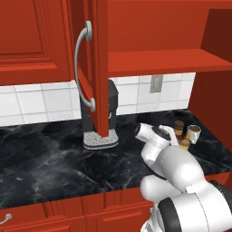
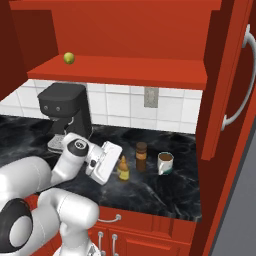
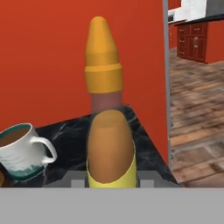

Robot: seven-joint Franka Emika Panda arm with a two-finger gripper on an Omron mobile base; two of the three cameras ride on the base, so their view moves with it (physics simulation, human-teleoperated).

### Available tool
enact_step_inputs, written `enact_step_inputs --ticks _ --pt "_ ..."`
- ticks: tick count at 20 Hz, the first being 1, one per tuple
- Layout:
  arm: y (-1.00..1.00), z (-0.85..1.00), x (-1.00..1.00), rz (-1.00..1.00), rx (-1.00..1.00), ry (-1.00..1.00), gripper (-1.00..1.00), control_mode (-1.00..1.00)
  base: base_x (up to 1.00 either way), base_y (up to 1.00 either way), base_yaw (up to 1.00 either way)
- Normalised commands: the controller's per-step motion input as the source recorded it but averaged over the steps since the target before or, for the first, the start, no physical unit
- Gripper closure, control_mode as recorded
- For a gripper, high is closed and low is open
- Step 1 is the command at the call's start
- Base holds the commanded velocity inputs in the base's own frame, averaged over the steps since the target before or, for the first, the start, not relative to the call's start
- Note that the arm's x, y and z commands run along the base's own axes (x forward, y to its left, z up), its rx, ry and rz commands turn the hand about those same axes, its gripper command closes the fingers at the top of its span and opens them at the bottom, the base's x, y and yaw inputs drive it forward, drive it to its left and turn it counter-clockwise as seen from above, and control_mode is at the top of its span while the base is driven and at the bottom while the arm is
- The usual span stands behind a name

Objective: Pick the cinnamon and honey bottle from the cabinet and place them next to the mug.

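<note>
The hand [image 2: 120, 172] is closed on the honey bottle [image 2: 123, 169], which stands upright on the black marble desk [image 2: 170, 192], not far from its front edge. Just beside it, a little farther back, stands the cinnamon [image 2: 141, 156], and next to that the mug [image 2: 165, 163] (its handle shows in the hand view). Behind and right rises the red side wall [image 2: 212, 95], so room is narrow there. Above, the cabinet [image 2: 125, 72] shelf carries a small green ball [image 2: 69, 58].

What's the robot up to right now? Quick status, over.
Gripper shut on honey bottle, low at the counter. Cinnamon already standing beside the mug. Nothing between bottle and cinnamon. Over.
</note>
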Motion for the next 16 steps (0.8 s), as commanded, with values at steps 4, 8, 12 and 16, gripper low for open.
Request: enact_step_inputs --ticks 4,8,12,16 --pt "0.0 -0.46 0.08 -0.14 -0.13 -0.01 1.0 -1.0 0.0 0.0 0.0" --pt "0.0 -0.33 0.05 -0.12 -0.12 -0.05 1.0 -1.0 0.0 0.0 0.0" --pt "0.0 -0.17 0.07 -0.05 -0.1 -0.09 1.0 -1.0 0.0 0.0 0.0" --pt "0.0 -0.14 0.09 -0.02 -0.05 -0.15 1.0 -1.0 0.0 0.0 0.0"
